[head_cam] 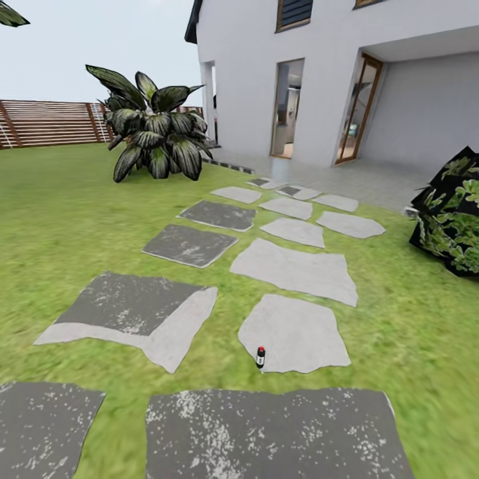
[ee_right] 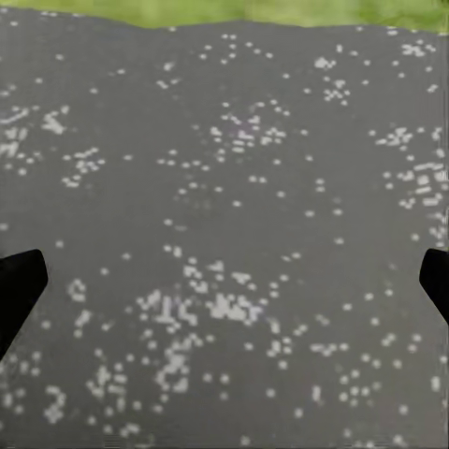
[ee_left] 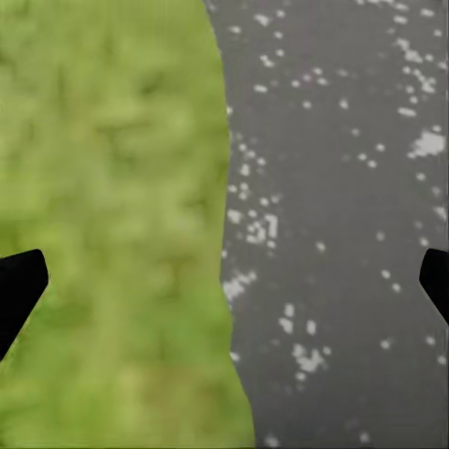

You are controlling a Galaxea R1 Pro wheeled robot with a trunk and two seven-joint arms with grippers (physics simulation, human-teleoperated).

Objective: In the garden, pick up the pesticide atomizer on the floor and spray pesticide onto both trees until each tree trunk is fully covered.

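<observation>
The pesticide atomizer (head_cam: pixel 260 357), a small dark bottle with a red cap, stands upright on the garden lawn (head_cam: pixel 60 213) at the near edge of a pale stepping stone (head_cam: pixel 293 332). My left gripper (ee_left: pixel 224 290) is open, its black fingertips (ee_left: pixel 19 281) wide apart over the border between grass (ee_left: pixel 112 187) and a dark speckled slab (ee_left: pixel 346 234). Over another dark speckled slab (ee_right: pixel 224 187) my right gripper (ee_right: pixel 224 290) is open too, holding nothing. The trunks of the trees are out of view.
Several grey stepping stones lead toward a white house (head_cam: pixel 332 66). A large dark slab (head_cam: pixel 279 432) lies nearest me. A big-leafed plant (head_cam: pixel 156 133) stands at the back left before a slatted wooden fence (head_cam: pixel 46 123). A dark green bush (head_cam: pixel 452 213) sits at the right.
</observation>
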